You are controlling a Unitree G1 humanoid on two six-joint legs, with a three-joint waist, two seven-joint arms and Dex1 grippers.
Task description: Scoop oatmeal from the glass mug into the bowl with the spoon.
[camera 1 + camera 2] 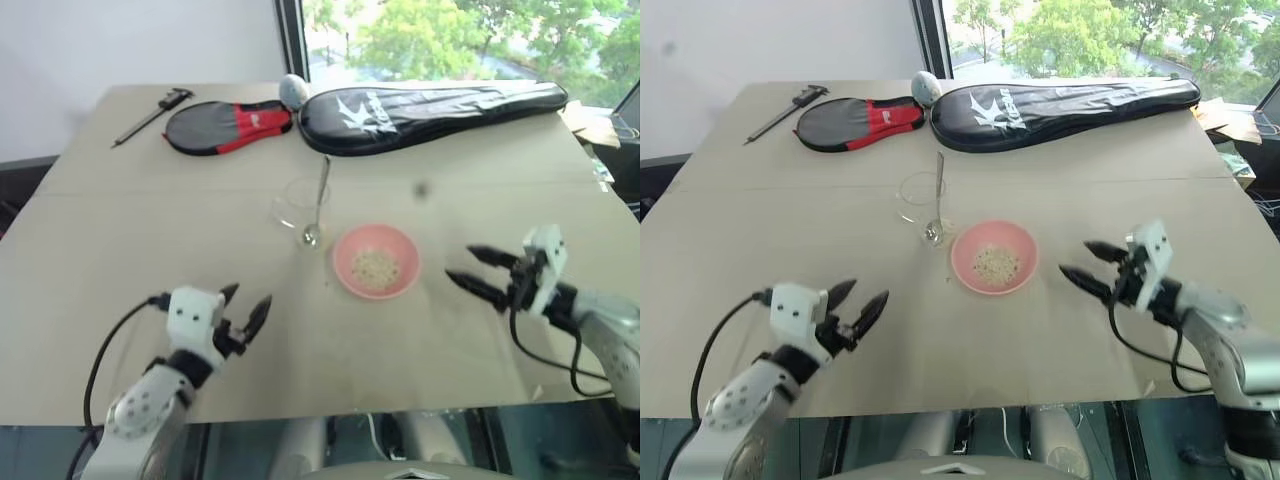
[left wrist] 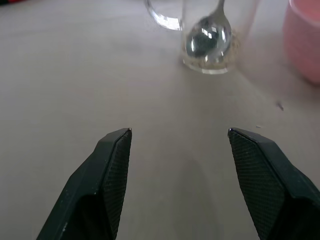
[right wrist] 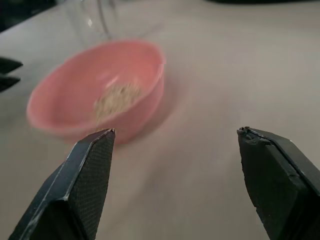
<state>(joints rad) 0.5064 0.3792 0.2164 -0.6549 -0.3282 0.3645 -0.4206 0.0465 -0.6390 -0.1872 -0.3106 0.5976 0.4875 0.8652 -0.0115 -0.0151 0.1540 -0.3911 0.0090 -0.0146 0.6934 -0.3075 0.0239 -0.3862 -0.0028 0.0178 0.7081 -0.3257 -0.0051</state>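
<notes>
Both claws hang open and empty, left claw [image 1: 245, 312] at lower left, right claw [image 1: 478, 268] at right. Spoon [image 1: 319, 204] stands in the mug [image 1: 300, 206] at centre (thin, slick steel): pinch mid-handle. Oatmeal [image 1: 376, 267] sits in the bowl [image 1: 376, 262] beside the fragile mug.

- Bare counter [image 1: 130, 260] is seen between the left claw [image 1: 247, 306] and the glass mug [image 1: 298, 205]; nothing is placed in that stretch.
- The mug's mouth is partly taken up by the spoon [image 1: 318, 205], which is propped inside with its handle slanting up toward the far edge.
- The bowl [image 1: 376, 262] is set just beside the mug, a narrow gap being left between them.
- Open counter is left between the right claw [image 1: 480, 273] and the bowl.
- The far edge is blocked by two racket covers [image 1: 425, 112], a grey ball [image 1: 292, 90] and a black caliper [image 1: 150, 115].
</notes>
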